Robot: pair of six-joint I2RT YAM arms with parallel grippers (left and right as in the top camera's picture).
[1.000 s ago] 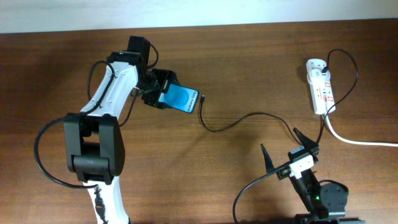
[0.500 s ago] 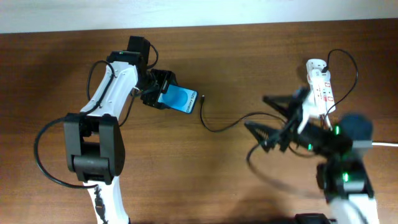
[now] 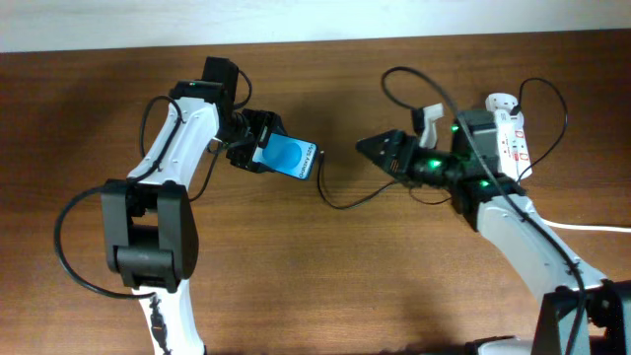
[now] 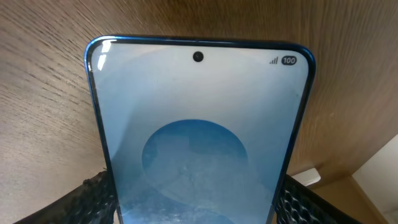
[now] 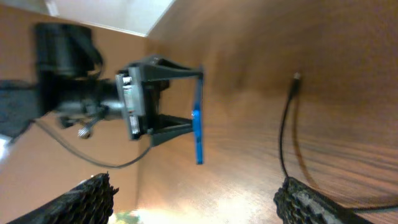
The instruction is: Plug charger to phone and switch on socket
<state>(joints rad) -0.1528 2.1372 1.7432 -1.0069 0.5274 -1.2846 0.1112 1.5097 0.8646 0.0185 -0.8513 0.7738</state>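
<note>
Robotics lab bench: a white left arm [image 3: 175,138] and right arm [image 3: 527,242] stand at a wood-grain table [image 3: 325,286] beside a pale wall [image 3: 296,20], a power strip [image 3: 515,148] at the far right.

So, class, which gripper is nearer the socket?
Right. The right gripper is partway across from the socket; the left gripper is farther off, gripping the phone.

The left gripper [image 3: 258,148] clasps the phone [image 3: 291,158] by one end, blue screen facing up over the wooden table [image 3: 296,286]. Just beside the phone's free end lies the plug tip of the charger [image 3: 340,206]. Its cable curves away from the phone toward the right gripper [image 3: 370,147], which points at the phone from nearby. The socket [image 3: 513,148] sits well beyond, partly hidden by that arm.
</note>
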